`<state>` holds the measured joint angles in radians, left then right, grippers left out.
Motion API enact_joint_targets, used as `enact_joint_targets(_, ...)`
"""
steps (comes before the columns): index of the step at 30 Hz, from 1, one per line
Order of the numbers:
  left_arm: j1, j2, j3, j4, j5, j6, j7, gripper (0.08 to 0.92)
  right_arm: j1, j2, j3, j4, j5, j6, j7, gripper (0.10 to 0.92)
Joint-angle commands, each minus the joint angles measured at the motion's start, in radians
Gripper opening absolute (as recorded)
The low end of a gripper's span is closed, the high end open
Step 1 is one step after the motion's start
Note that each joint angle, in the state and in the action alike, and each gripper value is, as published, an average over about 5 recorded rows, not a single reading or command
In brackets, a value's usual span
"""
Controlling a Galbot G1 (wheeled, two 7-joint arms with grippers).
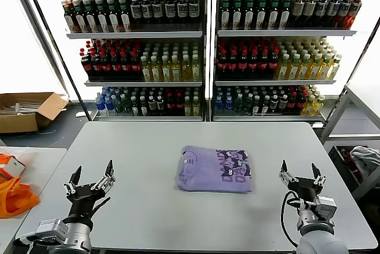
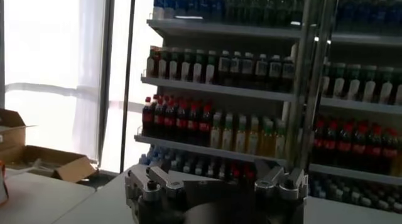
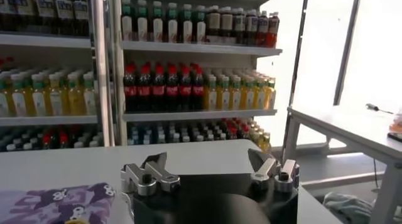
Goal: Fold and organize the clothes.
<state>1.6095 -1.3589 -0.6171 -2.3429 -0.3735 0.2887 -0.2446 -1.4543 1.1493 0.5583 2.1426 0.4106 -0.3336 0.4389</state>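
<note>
**Folded shirt waiting between two idle grippers**

From the head view, the shirt (image 1: 215, 169) is lying folded in a neat rectangle at the middle of the grey surface (image 1: 148, 147), its dark print facing up and the neck label showing. The left gripper (image 1: 91, 181) is hovering well to the left of the shirt, nearer the robot, fingers spread wide and holding nothing. The right gripper (image 1: 301, 178) is hovering to the right of the shirt, fingers likewise spread and empty.

In the left wrist view, the left gripper (image 2: 217, 181) is pointing at the drink shelves (image 2: 251, 93); the shirt is not showing.

In the right wrist view, the right gripper (image 3: 210, 172) is sitting above the surface, with a corner of the shirt (image 3: 56, 203) just beside it.

The fold looks finished. If tidying is next, both grippers should probably pinch opposite edges through all layers and lift evenly, so the thin fabric is not unfolding.
</note>
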Motion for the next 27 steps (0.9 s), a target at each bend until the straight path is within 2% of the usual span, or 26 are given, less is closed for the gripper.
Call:
enact_joint_targets(1, -0.002, -0.003, 0.041, 0.018, 0.036, -0.028, 0.013, 0.823, -0.020, 0.009, 0.024, -0.001, -0.040, 0.034, 0.016, 0.823)
enact_joint_targets(13, -0.017, 0.000, 0.053, 0.036, 0.038, -0.032, 0.022, 0.823, -0.032, 0.013, 0.029, 0.005, -0.043, 0.041, 0.018, 0.823)
enact_joint_targets(27, -0.019, 0.004, 0.048, 0.036, 0.132, -0.049, 0.091, 0.822, -0.050, 0.022, 0.035, 0.012, -0.057, 0.050, 0.011, 0.823)
